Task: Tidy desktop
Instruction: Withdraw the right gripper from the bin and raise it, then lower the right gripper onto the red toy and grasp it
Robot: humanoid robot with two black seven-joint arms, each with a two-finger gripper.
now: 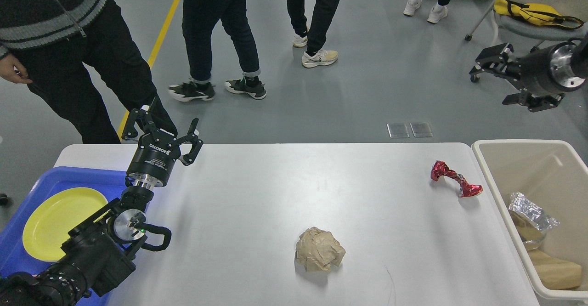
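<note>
The white desktop (257, 191) fills the middle of the head view. On it lie a crumpled brown paper ball (319, 254) near the front middle and a twisted red foil wrapper (455, 184) at the right. My left gripper (161, 128) hovers open and empty over the desktop's back left corner. High at the right edge, my right gripper (490, 77) is raised above the floor and the beige bin, pointing left, open and holding nothing.
A blue tray (55, 177) holding a yellow plate (55, 221) sits at the left end. At the right stands a beige bin (510, 149) containing silver foil (532, 210) and brown paper. People stand and one walks behind the table; a wheeled chair sits at back right.
</note>
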